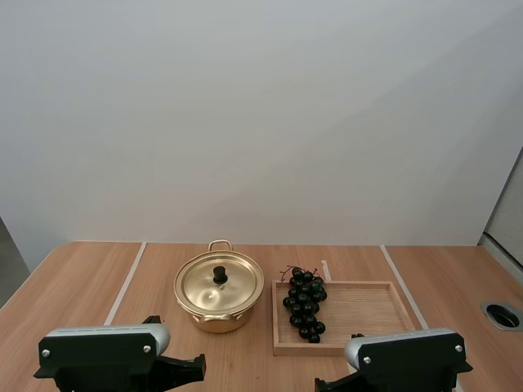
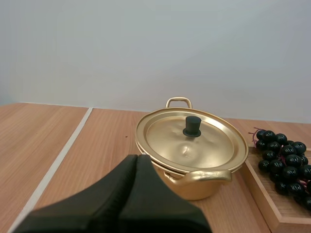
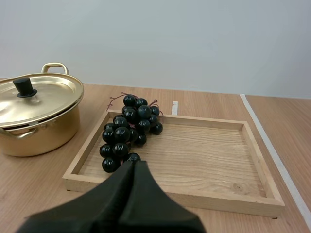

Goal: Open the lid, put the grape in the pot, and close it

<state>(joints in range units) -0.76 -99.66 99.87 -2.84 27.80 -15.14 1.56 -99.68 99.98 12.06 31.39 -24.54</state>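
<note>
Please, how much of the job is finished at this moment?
Nothing looks done yet. The lid sits on the pot, and the grapes lie on the wooden tray. Nothing is in hand: the left tool and right tool are shut and empty. Opening, loading and closing all remain.

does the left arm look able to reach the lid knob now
Probably yes: the left gripper, shut, sits short of the pot, with nothing between it and the black knob on the lid.
</note>
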